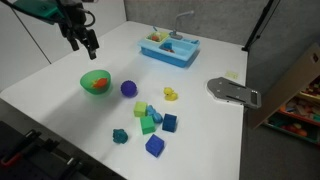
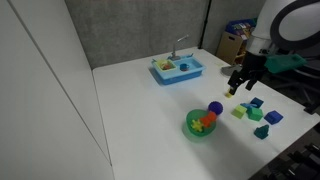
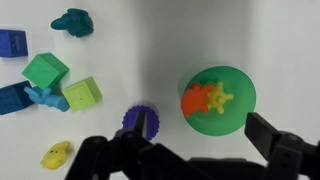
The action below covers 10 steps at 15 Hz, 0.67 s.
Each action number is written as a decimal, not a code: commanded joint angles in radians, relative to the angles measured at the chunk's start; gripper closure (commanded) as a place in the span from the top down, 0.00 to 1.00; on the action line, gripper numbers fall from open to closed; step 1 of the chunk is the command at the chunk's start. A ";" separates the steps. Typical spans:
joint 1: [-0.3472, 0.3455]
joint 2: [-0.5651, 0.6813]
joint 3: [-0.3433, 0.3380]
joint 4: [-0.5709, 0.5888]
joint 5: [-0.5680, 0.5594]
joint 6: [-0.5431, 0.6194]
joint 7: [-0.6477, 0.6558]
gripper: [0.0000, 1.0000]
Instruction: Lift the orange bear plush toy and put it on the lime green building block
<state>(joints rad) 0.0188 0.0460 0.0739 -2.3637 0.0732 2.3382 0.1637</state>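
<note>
Here, orange bear (image 3: 197, 101): lying inside a green bowl (image 3: 240, 85), close against a yellow piece (image 3: 222, 98) that shares the bowl.
Bowl: standing on the white worktop (image 1: 60, 110), with a purple ball (image 3: 140, 112) just beside it.
Lime green block (image 3: 81, 93): on the worktop on the far side of the ball from the bowl, well apart from the bear, its top bare.
Neighbours of that block: a darker green block (image 3: 45, 70) near it and a pale blue piece (image 3: 45, 98) just beside it; whether they touch cannot be told.
Loose pieces: two blue blocks (image 3: 12, 42) at the frame edge, a teal figure (image 3: 72, 20) farther off, and a small yellow toy (image 3: 56, 154) lying alone.
Tool (image 1: 84, 42): released, its fingers spread wide and gripping nothing, hanging in the air above the worktop near the bowl. In the wrist view the bowl shows in the gap between the fingers.
Back of worktop: a blue toy sink (image 1: 170, 48) with a grey tap.
Worktop edge: a flat grey object (image 1: 232, 92).
</note>
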 commanded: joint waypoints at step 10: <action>0.032 0.272 -0.007 0.078 -0.009 0.175 -0.056 1.00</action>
<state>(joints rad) 0.0451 0.2415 0.0734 -2.3400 0.0654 2.4758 0.1441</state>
